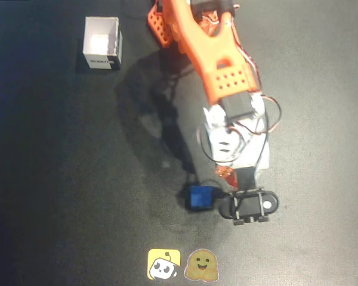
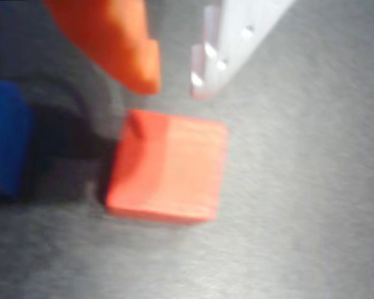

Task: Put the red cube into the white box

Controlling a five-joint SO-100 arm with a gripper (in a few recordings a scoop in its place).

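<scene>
The gripper (image 2: 174, 78) hangs just above the red cube (image 2: 167, 167), its 2 fingers apart and not touching it; the blue cube (image 1: 200, 196) sits beside, the white box (image 1: 102, 43) far off

- The red cube (image 1: 225, 173) — mostly hidden under the arm in the overhead view.
- The blue cube (image 2: 6, 146) — cut off at nine o'clock, wrist view blurred.
- The white box (image 1: 101, 43) label's print — too small to read.

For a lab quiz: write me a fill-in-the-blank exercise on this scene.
1. In the wrist view, the red cube rests on the ____.
2. The cube left of it there is ____.
3. In the overhead view, the white box stands at the upper ____.
4. The orange and white fingers are ____.

Missing: table; blue; left; open
</scene>
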